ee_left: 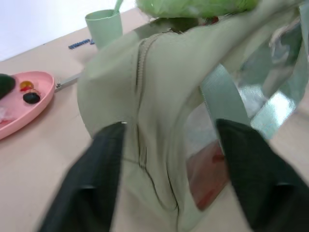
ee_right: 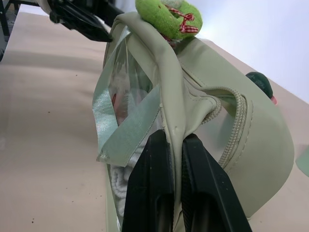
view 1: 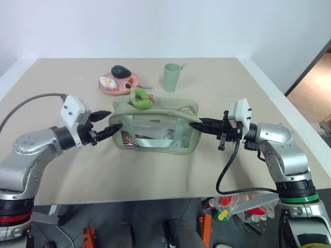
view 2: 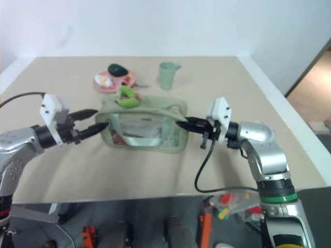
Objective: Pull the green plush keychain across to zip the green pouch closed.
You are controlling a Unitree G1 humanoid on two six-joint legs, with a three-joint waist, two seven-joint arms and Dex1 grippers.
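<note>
The green pouch [view 1: 155,110] stands at the table's middle, its clear side panel facing me. The green plush keychain [view 1: 140,99] rests on its top near the left end, and its red trim shows in the right wrist view [ee_right: 166,17]. My left gripper [view 1: 115,120] is open at the pouch's left end. In the left wrist view its fingers [ee_left: 99,169] stand on either side of that end with a gap to the fabric. My right gripper [view 1: 195,124] is shut on a fold of the pouch's right end, and the green strap lies beside its fingers [ee_right: 153,183].
A pink plate [view 1: 135,78] with a dark green lump and small food pieces sits behind the pouch to the left. A pale green cup [view 1: 172,77] stands behind it to the right. A black cable hangs from my right wrist over the table's front edge [view 1: 155,199].
</note>
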